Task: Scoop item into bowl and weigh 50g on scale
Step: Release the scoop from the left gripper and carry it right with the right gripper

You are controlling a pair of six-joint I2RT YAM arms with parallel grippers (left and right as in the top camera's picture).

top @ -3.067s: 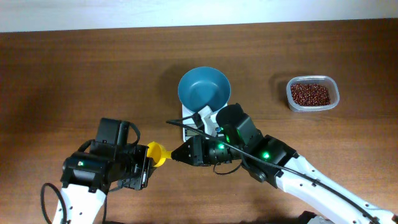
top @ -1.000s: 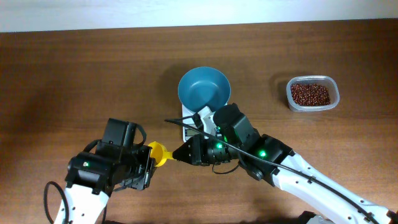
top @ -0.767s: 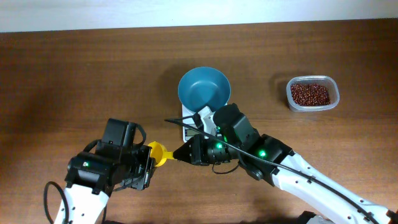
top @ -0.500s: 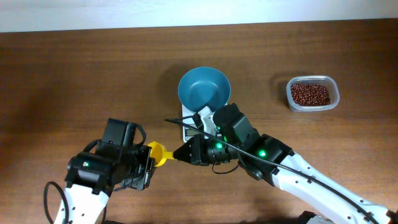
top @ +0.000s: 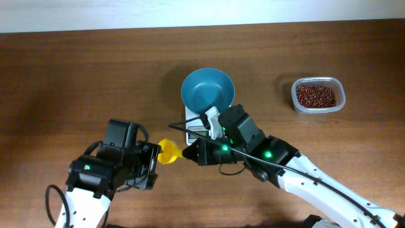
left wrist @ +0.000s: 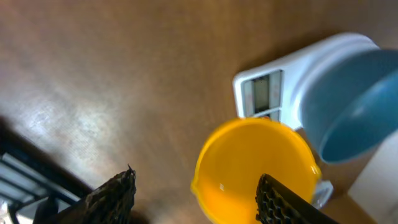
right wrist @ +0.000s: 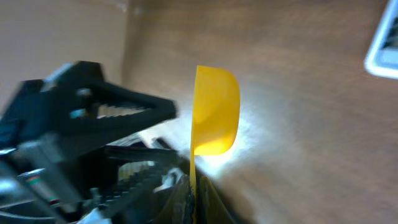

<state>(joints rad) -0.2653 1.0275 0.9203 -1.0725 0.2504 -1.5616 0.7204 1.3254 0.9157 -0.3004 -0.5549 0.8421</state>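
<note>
Brown wood table [top: 76, 69] w/ scale [top: 191, 118]; white strip [top: 126, 14] beyond

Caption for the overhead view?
Right gripper holds yellow scoop by left gripper; blue bowl on scale, beans in tub.

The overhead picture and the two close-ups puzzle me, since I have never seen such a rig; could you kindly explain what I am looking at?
These are two robot arms at a wooden table, each ending in a two-finger gripper. The wide picture comes from a fixed camera above. The close-ups come from a camera on each wrist. On the table stands a white scale with an empty teal bowl on it. Apart from them is a clear tub of red-brown beans. The right gripper is shut on the handle of a small yellow scoop, which is empty. The left gripper faces it with its fingers open, holding nothing.
</note>
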